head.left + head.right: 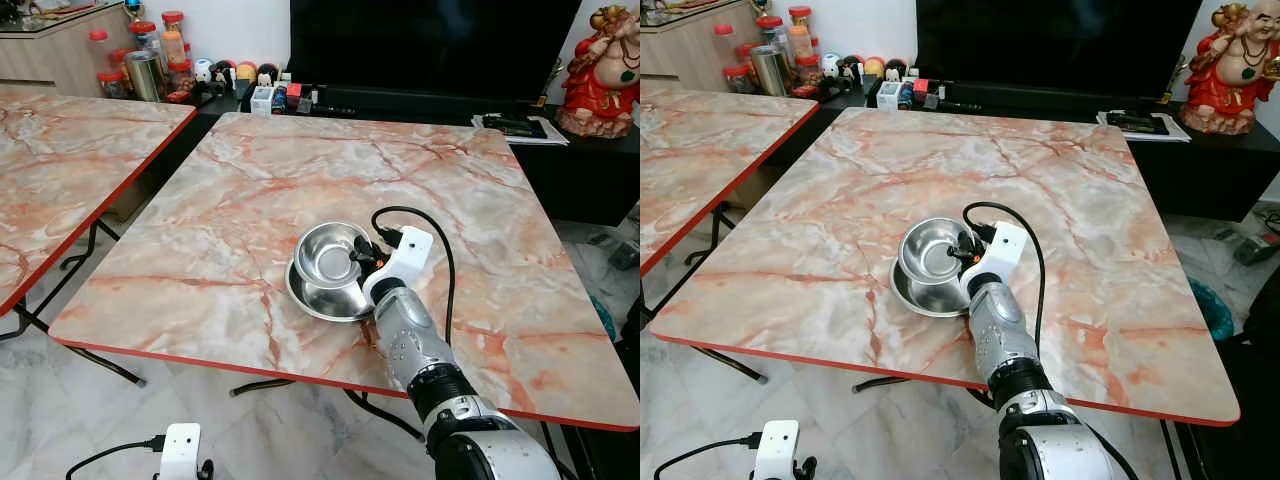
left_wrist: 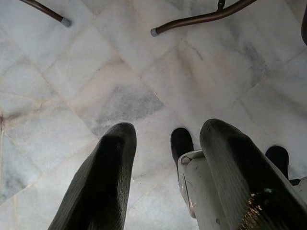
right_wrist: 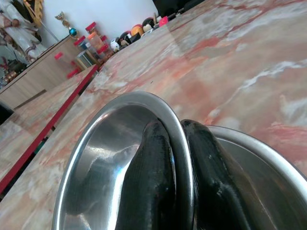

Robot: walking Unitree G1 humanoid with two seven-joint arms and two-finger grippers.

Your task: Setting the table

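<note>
Head eyes overlook table [image 1: 250, 200]; wrist cameras close.

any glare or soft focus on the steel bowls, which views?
Left eye view: sharp, bright highlights inside the top bowl and the lower bowl. Right wrist view: the right gripper pinches the top bowl's rim, the near fingers soft, smeared reflections on the steel. Left wrist view: even light on the floor.

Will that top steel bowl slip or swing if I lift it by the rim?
Probably rigid and light. The right pincer grips only the top bowl's polished rim, so it may pivot or slip. It may scrape the lower bowl.
</note>
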